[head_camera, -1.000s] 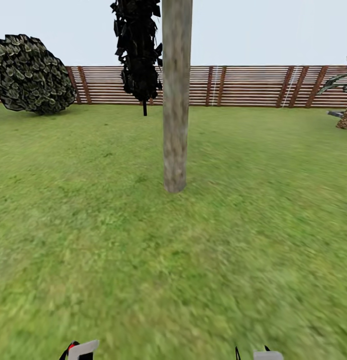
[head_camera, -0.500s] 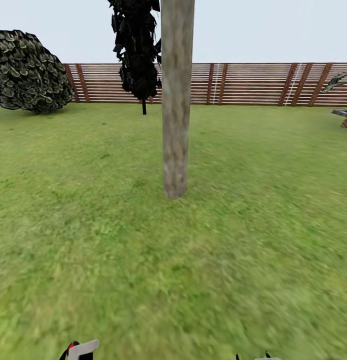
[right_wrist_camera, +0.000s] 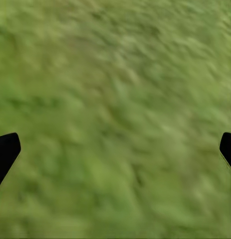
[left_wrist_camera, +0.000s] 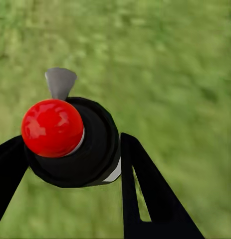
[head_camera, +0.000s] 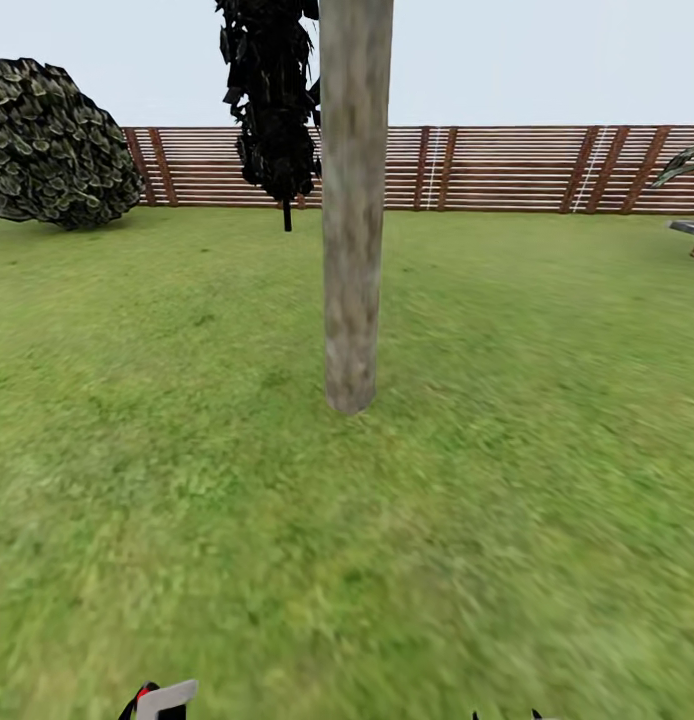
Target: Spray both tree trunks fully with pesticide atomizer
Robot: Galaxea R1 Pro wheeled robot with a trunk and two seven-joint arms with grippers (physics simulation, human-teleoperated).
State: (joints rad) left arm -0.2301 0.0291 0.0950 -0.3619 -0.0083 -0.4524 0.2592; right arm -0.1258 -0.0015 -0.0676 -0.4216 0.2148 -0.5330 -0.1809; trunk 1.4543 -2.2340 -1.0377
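Looming larger and lower in the head view than a second ago, the tree trunk stands upright. Left end effector pinches the pesticide atomizer, its long axis toward the wrist camera, over grass; right end effector spread.

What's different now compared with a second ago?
The whole view has shifted: the tree trunk looks slightly bigger and its foot sits lower, so the robot is nearing it. Nothing in the garden moved. The left gripper still clasps the pesticide atomizer; the right gripper stays open over grass.
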